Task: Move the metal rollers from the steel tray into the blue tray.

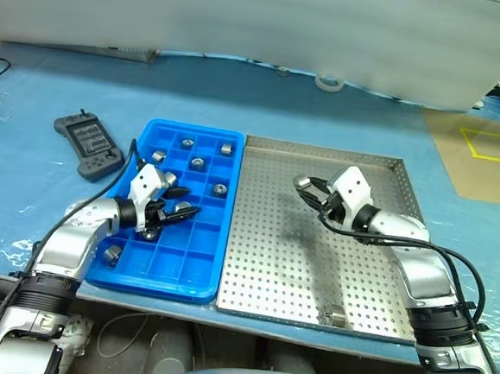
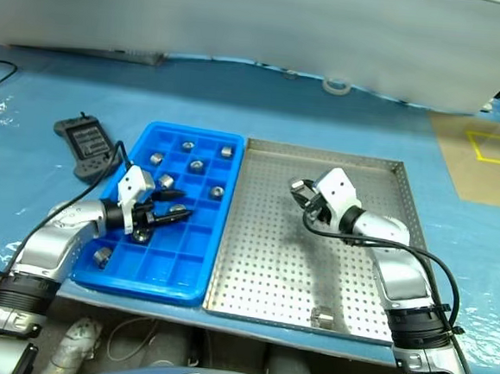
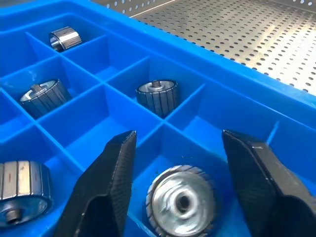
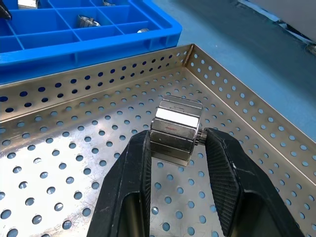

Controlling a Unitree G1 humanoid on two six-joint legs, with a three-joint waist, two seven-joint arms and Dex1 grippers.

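Now the left tool (image 3: 177,148) is released, its fingers apart over 1 roller (image 3: 181,201) lying in a compartment of the blue tray (image 1: 135,275). The right tool (image 4: 177,143) grasps another roller (image 4: 177,129) above the steel tray (image 1: 369,322). Next, I think, the right arm hands it to the left tool. I count 9 rollers in the blue tray and 1 more roller (image 1: 335,315) on the steel tray at 5 o'clock.

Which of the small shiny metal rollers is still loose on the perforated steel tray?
The small silver metal roller by the perforated steel tray's near rim. Another is clamped in the right gripper; the rest sit in the blue plastic compartment tray.
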